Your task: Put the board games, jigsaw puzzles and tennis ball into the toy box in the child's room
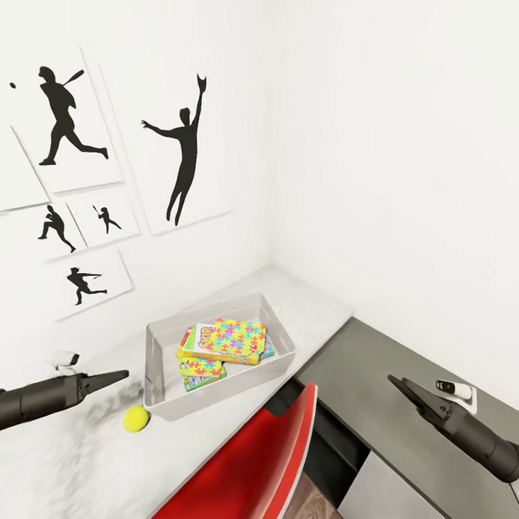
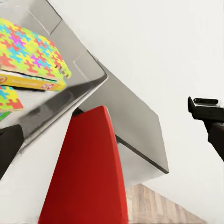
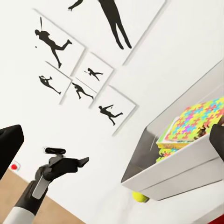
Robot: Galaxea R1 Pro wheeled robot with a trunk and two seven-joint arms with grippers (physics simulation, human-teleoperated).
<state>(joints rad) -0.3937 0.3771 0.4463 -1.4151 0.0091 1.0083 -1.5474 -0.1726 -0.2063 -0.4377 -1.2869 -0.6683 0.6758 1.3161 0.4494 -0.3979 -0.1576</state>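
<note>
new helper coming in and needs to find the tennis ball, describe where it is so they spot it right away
Find the pale table in the white corner under the baseball silhouette pictures. A light-grey toy box of colourful flat boxes sits on it. The tennis ball lies on the tabletop just outside the box's near corner, beside the red chair: the one small, round, yellow-green thing.

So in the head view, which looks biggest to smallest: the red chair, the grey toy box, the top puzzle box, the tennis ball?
1. Red chair, though nearest the camera
2. Toy box
3. Top puzzle box
4. Tennis ball
</note>
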